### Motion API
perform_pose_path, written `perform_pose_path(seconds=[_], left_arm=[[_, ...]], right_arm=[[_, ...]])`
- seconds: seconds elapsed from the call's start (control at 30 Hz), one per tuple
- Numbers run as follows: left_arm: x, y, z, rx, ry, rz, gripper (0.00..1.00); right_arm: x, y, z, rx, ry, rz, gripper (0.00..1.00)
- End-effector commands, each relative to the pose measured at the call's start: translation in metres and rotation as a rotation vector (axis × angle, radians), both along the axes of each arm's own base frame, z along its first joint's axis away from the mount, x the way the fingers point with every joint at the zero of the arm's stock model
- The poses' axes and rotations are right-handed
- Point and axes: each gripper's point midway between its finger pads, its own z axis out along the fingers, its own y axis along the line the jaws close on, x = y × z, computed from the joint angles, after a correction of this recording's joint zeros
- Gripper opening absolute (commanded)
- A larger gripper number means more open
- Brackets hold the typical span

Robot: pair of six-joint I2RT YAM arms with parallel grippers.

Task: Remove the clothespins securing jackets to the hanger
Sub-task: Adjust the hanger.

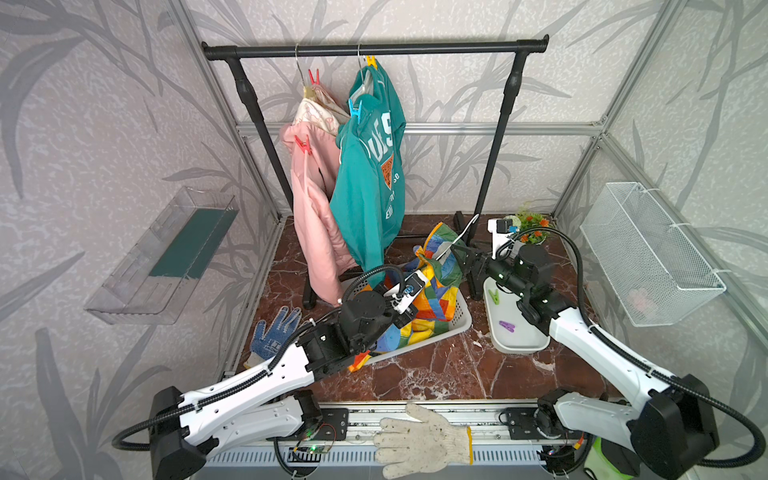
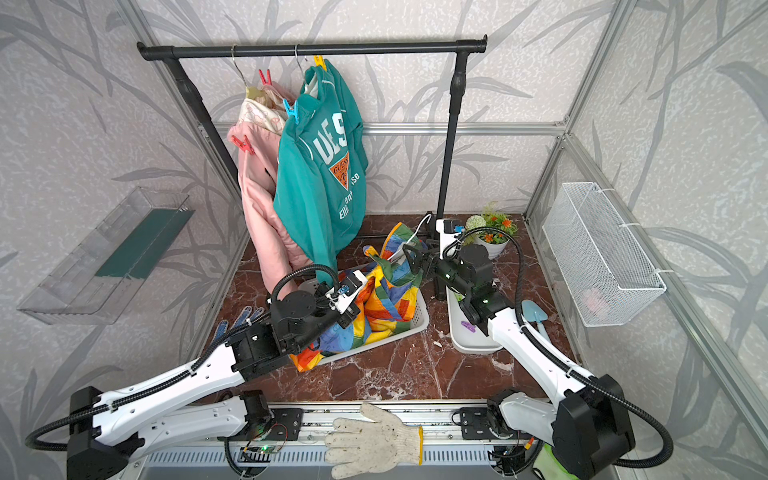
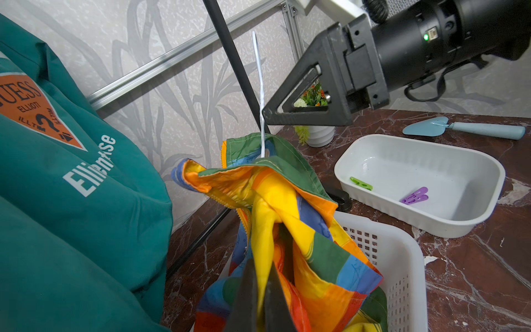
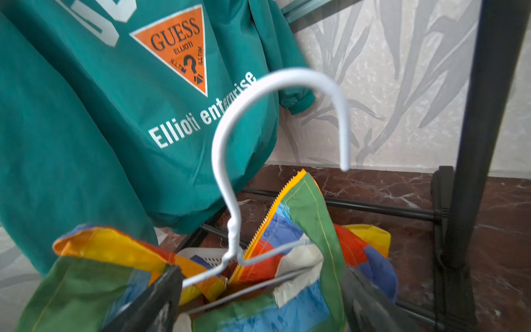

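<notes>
The rainbow-striped jacket (image 1: 434, 291) is bunched in a white basket (image 1: 461, 322), still on its white hanger (image 4: 275, 86). My left gripper (image 3: 260, 287) is shut on a yellow fold of it. My right gripper (image 4: 258, 299) is open, its fingers (image 4: 161, 299) straddling the collar and the hanger's wire. On the rack hang the pink jacket (image 1: 316, 216) and the teal jacket (image 1: 370, 183). Red clothespins (image 1: 313, 77) (image 1: 303, 144) sit on the pink jacket, a blue clothespin (image 1: 354, 109) and a yellow one (image 1: 371, 61) on the teal. A green clothespin (image 3: 361, 184) and a purple one (image 3: 415, 196) lie in the white tray (image 3: 488, 172).
The black rack's post (image 1: 494, 137) and foot stand just behind my right gripper. A potted plant (image 1: 532, 228) and a blue trowel (image 3: 465, 129) lie at the back right. A dotted glove (image 1: 276, 332) and a white glove (image 1: 419, 440) lie near the front. A wire basket (image 1: 648, 253) hangs on the right wall.
</notes>
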Motion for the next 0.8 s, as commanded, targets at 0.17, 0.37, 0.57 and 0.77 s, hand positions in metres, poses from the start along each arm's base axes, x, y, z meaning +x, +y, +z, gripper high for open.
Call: perform_pose_path(seconds=[0.17, 0.37, 0.57, 0.77], left_arm=[[-0.002, 0.005, 0.02, -0.092, -0.031, -0.001, 0.0], [-0.001, 0.007, 0.021, -0.1, -0.031, 0.005, 0.0], [-0.002, 0.008, 0.02, -0.105, -0.024, 0.001, 0.0], [-0.007, 0.015, 0.02, -0.102, -0.019, -0.002, 0.2]], right_arm=[[0.01, 0.021, 0.03, 0.079, -0.06, 0.086, 0.57], [0.011, 0.023, 0.029, 0.087, -0.048, 0.095, 0.33], [0.013, 0.028, 0.031, 0.067, -0.026, 0.115, 0.11], [0.02, 0.027, 0.035, 0.033, -0.003, 0.087, 0.03]])
